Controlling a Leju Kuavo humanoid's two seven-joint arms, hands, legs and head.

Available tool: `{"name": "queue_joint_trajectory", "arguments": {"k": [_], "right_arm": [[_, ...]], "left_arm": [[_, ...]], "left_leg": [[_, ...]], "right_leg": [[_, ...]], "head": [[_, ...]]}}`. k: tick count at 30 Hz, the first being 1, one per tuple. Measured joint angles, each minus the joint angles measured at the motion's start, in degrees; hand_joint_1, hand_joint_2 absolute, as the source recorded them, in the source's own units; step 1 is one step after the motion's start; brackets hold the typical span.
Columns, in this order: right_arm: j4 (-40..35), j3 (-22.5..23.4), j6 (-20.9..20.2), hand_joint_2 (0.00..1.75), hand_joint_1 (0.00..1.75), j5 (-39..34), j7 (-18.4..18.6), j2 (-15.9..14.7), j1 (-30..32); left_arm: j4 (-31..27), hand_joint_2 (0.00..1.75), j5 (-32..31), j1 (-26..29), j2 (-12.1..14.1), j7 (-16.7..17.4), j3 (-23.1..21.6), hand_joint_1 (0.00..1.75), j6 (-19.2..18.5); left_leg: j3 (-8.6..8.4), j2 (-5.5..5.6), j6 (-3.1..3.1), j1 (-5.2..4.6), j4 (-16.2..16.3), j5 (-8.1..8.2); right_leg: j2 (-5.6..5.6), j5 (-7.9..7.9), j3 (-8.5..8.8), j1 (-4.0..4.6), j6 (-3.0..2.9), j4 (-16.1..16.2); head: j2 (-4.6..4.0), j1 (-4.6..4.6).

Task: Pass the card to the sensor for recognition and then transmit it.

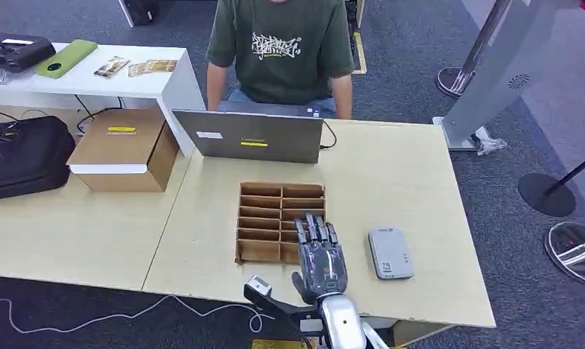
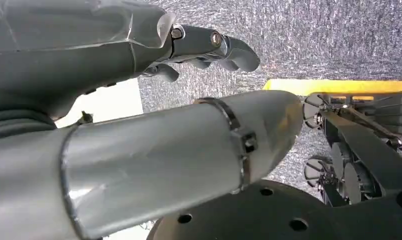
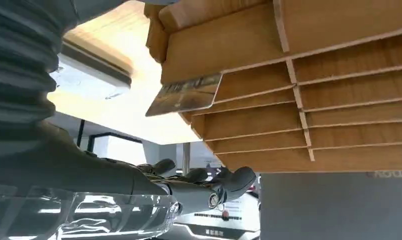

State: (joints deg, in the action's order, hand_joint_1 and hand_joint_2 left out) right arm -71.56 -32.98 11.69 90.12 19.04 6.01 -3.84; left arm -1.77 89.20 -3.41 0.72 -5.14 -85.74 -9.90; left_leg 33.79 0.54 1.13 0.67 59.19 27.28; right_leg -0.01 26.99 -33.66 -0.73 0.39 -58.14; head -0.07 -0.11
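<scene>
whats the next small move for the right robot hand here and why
Probably lower the right robot hand and close its fingers on the card standing in the wooden slotted tray. The hand hovers open at the tray's near right corner, holding nothing, and the grey sensor waits beside it.

Brown tray (image 1: 260, 202), seemingly gold-patterned card (image 3: 185, 95)

Even, bright indoor light — soft shadows, wrist views blurred up close

No legible text — only unreadable white graffiti lettering on the person's green T-shirt (image 1: 276, 46)
</scene>
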Motion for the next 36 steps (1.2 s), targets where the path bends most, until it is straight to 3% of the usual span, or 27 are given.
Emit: {"name": "queue_joint_trajectory", "arguments": {"k": [12, 36], "right_arm": [[3.23, -4.02, 1.12, 1.75, 0.0, 0.0, 2.78, -1.11, -1.83], [4.92, -4.79, 1.36, 1.75, 0.0, 0.0, 4.89, -3.43, -1.88]], "left_arm": [[0.0, 0.0, 0.42, 0.01, 0.68, 0.0, -0.11, 0.0, -0.26], [-0.02, 0.0, 0.76, 0.01, 1.62, 0.15, -1.09, 0.0, -0.2]], "left_leg": [[0.0, 0.0, 0.0, 0.0, 0.0, 0.0], [0.0, 0.0, 0.0, 0.0, 0.0, 0.0]], "right_leg": [[0.01, 0.0, -0.01, 0.0, 0.0, 0.0], [0.01, 0.0, -0.01, 0.0, 0.0, 0.0]], "head": [[0.0, 0.02], [0.0, 0.0]]}}
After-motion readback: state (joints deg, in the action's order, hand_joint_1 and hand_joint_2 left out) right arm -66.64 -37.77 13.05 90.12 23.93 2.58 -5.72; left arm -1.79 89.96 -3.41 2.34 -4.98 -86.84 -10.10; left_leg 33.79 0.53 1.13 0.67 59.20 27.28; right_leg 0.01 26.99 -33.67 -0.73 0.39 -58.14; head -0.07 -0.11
